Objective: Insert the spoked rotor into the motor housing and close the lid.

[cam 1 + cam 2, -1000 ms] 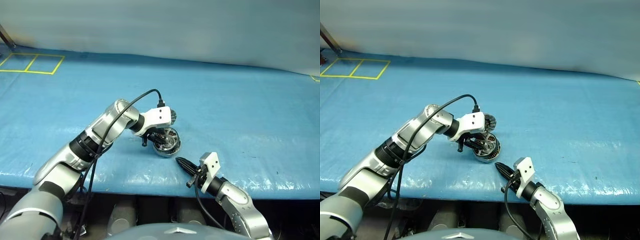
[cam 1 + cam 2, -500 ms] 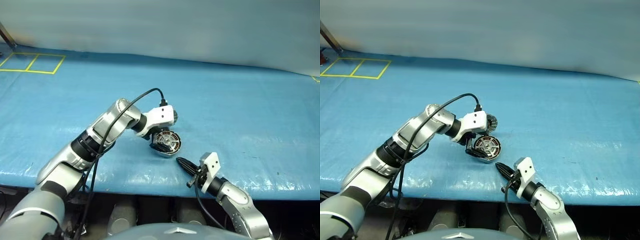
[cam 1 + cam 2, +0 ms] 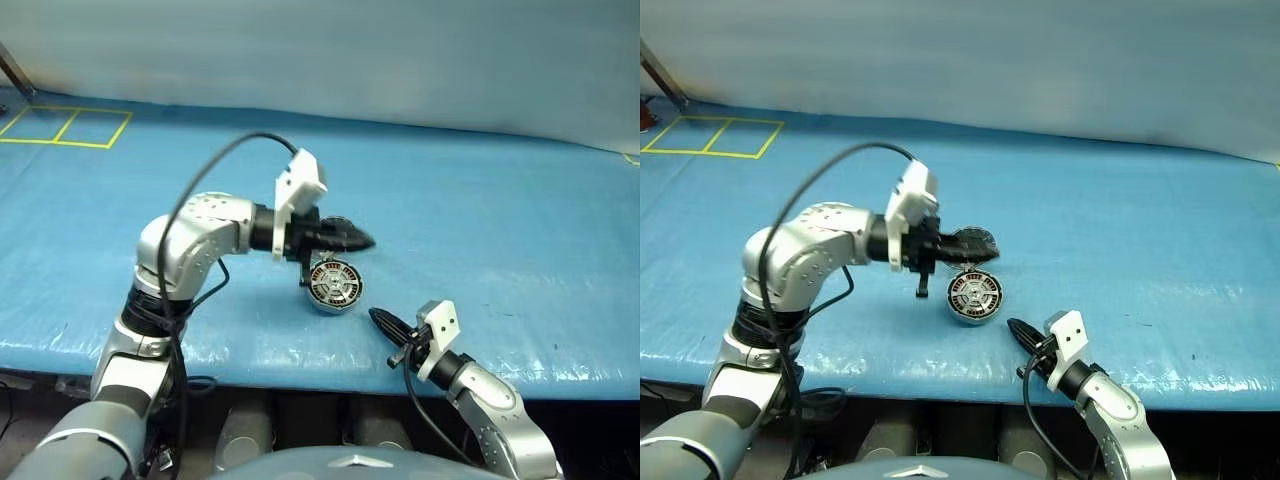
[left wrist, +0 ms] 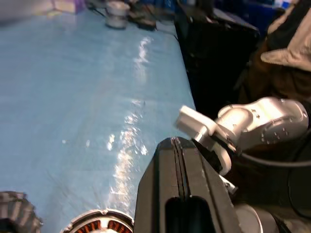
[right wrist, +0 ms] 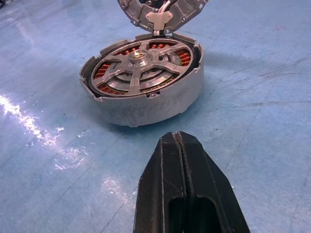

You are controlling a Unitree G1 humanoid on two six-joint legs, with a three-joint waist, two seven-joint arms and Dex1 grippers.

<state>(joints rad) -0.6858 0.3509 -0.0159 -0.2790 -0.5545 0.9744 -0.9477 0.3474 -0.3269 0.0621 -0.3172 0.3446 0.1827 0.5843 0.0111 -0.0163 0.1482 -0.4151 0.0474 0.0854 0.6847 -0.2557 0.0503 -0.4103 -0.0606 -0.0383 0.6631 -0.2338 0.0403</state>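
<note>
Motor housing [image 5: 146, 85]: resting on the blue counter [image 3: 480, 220], near its front edge, open face up; copper windings visible around the inner ring.
Spoked rotor [image 5: 141, 65]: seated inside the motor housing, silver spokes and hub facing up, about flush with the housing rim.
Lid [image 5: 163, 8]: open, tilted up at the far side of the motor housing, joined to it by a small light tab at the rim.
Left end effector [image 3: 350, 238]: fingers pressed together, empty, pointing level toward the robot's right; raised above the counter, over the far side of the motor housing, apart from it and from the lid.
Right end effector [image 3: 385, 322]: fingers pressed together, empty, low over the counter's front edge; tip aimed toward the motor housing, near it on the front-right side, not touching.
Relation, motor housing to end effectors: between the two, below the left one and just beyond the tip of the right one.
Yellow tape squares [image 3: 65, 127]: on the counter's far left corner, well apart from the motor housing.
</note>
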